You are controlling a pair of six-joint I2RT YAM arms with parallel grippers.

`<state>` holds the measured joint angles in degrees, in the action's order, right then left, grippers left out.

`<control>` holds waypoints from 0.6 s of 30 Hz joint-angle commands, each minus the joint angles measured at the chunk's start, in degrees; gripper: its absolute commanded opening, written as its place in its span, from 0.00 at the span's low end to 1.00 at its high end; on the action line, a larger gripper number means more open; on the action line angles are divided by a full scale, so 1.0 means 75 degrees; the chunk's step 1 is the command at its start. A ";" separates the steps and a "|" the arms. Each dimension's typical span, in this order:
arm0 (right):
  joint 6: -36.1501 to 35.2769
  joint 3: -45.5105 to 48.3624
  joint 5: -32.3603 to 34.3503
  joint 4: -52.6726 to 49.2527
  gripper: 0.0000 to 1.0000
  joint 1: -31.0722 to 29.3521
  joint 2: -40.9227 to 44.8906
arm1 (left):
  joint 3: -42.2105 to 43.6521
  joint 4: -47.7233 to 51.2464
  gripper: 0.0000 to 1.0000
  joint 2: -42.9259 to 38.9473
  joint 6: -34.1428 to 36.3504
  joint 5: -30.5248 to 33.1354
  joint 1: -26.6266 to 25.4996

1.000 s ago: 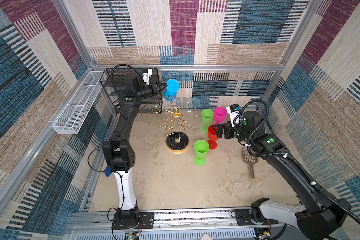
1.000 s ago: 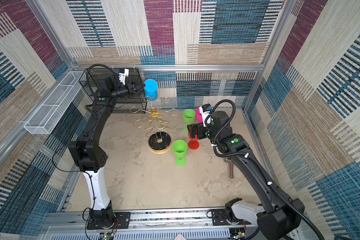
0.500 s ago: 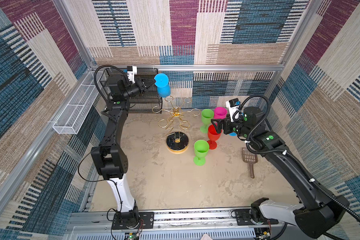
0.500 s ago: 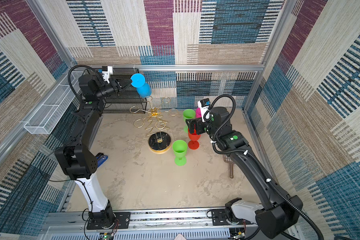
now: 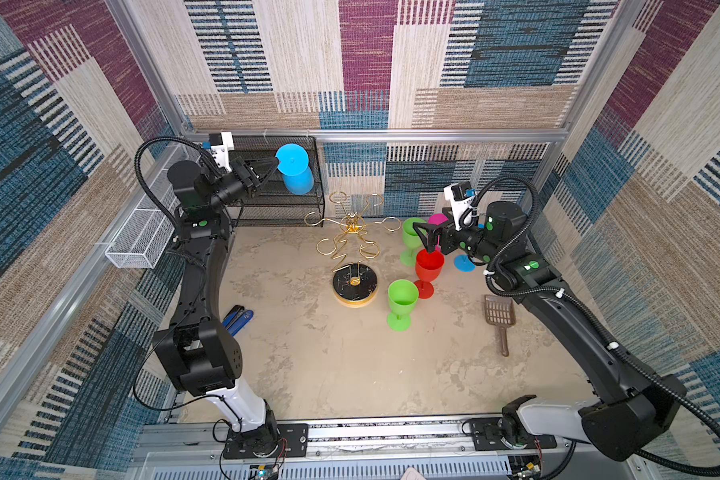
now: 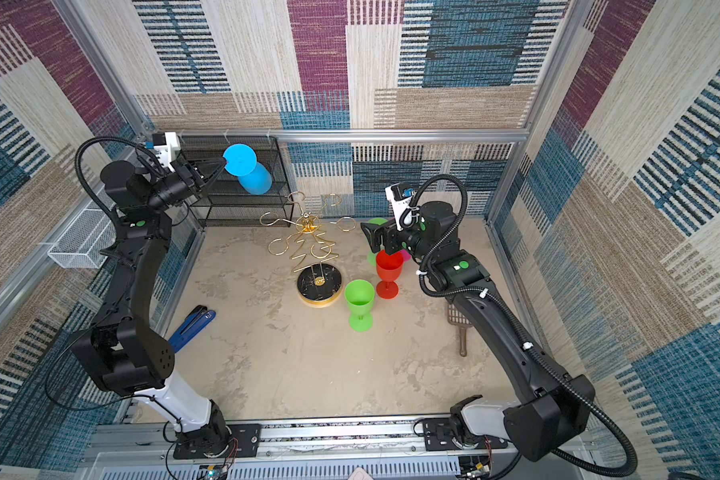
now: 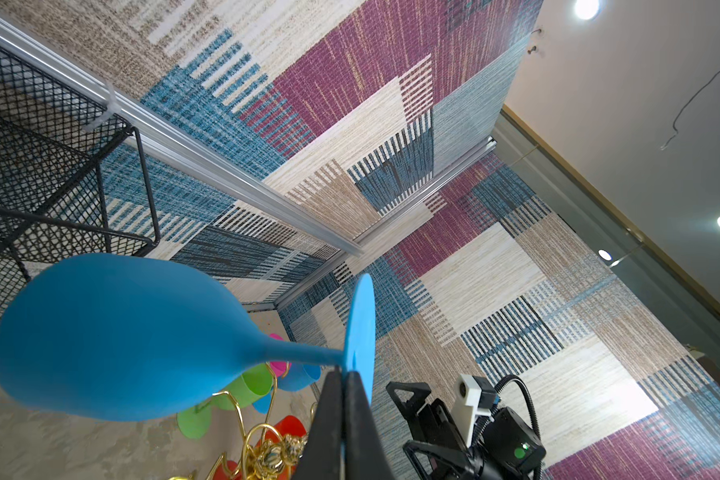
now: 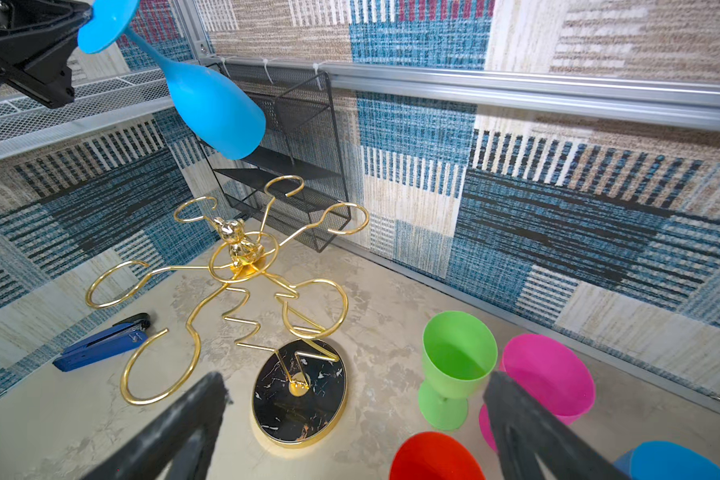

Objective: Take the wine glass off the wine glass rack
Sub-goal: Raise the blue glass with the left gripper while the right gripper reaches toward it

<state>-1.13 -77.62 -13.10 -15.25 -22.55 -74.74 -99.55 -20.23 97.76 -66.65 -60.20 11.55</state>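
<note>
item: blue wine glass (image 5: 295,176), inverted, aloft, clear of the wine glass rack (image 5: 352,226), toward the counter's (image 5: 350,365) back-left corner. left hand (image 5: 272,167) clamped on its foot. right hand (image 5: 427,237) spread, empty. step: carry-off. next, likely: turn upright, set down on bare counter.

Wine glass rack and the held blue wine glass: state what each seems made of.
Wine glass rack: likely metal wire, polished gold finish with bright glints; its base looks like black marble with white veins, possibly imitation, gold-rimmed. Blue wine glass: probably plastic, opaque, matte, uniform colour.
</note>
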 commanded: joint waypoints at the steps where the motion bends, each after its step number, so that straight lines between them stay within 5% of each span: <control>1: -0.0096 -0.0096 -0.0220 0.0392 0.99 -0.0006 -0.0020 | 0.0180 -0.0998 0.00 -0.0171 -0.0624 -0.0073 0.0066; 18: -0.0842 -0.0083 -0.1665 0.1967 0.99 -0.0474 -0.0129 | 0.1633 -0.1303 0.00 -0.1897 -0.1176 -0.0344 0.0311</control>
<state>-4.67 -77.71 -22.52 -6.50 -24.51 -74.83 -88.09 -27.55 85.10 -73.73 -61.78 13.74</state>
